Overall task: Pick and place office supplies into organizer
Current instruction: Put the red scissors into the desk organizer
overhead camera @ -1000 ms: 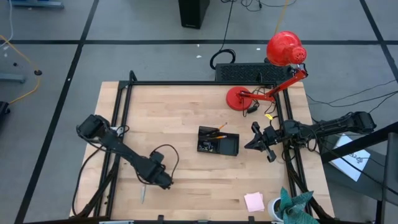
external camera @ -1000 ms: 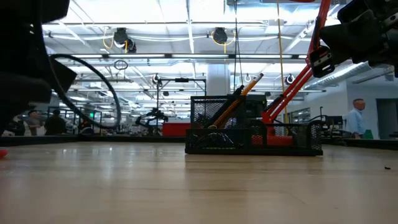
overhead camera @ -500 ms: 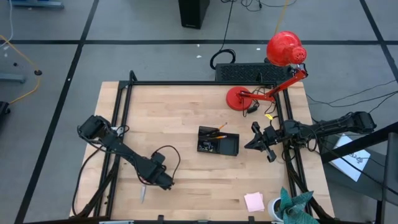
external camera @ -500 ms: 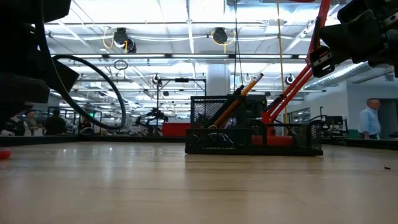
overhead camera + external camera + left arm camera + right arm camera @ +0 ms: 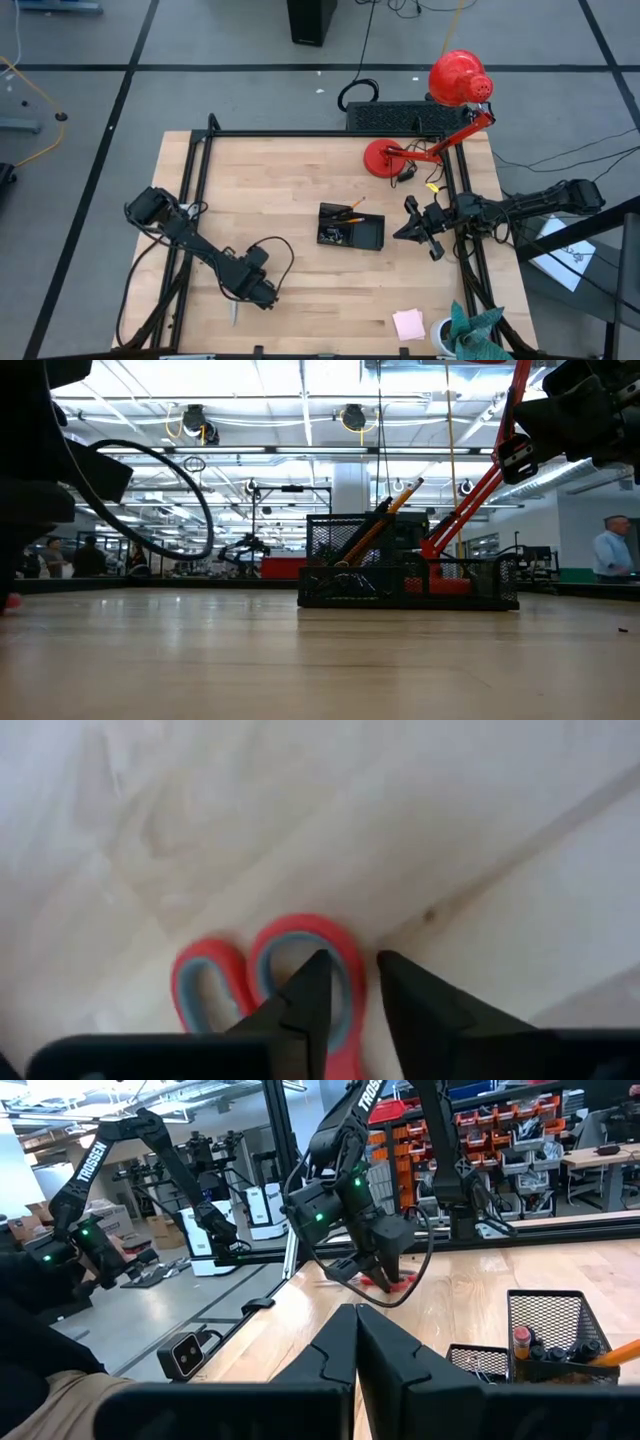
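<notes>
Down at the table's seven o'clock edge, the left gripper point(image 5: 262, 294) stands over the red-handled scissors point(image 5: 290, 980), whose blades point(image 5: 233, 312) poke out beside it; its fingers point(image 5: 305, 1005) straddle one wall of a handle loop, narrowed but with a gap visible, so a firm grasp cannot be told. Farther in, at centre, sits the black organizer point(image 5: 351, 228) with an orange pencil point(image 5: 385, 518) leaning in it. At three o'clock the right gripper point(image 5: 413, 231) waits, clenched and empty. Beyond, at one o'clock, stands the red desk lamp point(image 5: 385, 158).
</notes>
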Controlling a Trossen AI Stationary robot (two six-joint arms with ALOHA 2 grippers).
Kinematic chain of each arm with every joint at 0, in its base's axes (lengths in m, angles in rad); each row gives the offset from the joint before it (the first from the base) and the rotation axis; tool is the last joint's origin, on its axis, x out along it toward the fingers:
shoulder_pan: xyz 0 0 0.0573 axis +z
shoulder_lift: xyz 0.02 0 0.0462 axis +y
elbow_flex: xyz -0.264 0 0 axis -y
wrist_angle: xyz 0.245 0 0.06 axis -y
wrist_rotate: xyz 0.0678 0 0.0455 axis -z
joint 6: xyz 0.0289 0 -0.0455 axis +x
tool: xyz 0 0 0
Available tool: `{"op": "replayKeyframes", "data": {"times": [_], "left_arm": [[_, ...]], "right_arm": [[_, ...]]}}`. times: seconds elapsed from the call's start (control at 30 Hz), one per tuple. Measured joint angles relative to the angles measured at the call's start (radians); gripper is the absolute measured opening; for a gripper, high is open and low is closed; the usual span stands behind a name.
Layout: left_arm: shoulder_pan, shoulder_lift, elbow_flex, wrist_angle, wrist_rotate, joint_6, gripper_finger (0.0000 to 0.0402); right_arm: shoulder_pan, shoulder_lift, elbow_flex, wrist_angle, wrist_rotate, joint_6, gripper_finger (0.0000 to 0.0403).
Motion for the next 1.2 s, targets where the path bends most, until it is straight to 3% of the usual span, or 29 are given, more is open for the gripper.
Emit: {"op": "replayKeyframes", "data": {"times": [0.23, 0.47, 0.7, 0.87, 1.2], "left_arm": [[-0.009, 0.001, -0.001, 0.013, -0.052, -0.001, 0.0012], [-0.008, 0.001, -0.001, 0.027, -0.049, 0.025, 0.0037], [-0.007, 0.003, 0.015, 0.06, -0.142, 0.105, 0.0011], [-0.001, 0.004, 0.058, 0.06, -0.263, 0.179, 0.0007], [0.011, 0.003, 0.2, 0.053, -0.625, 0.421, 0.0007]], "right_arm": [[0.0, 0.0, 0.0, 0.0, 0.001, 0.0, 0.0], [0.0, 0.0, 0.0, 0.0, 0.003, 0.0, 0.0], [0.0, 0.0, 0.0, 0.0, 0.003, 0.0, 0.0], [0.0, 0.0, 0.0, 0.006, 0.003, 0.016, 0.0], [0.0, 0.0, 0.0, 0.008, 0.002, 0.022, 0.0]]}}
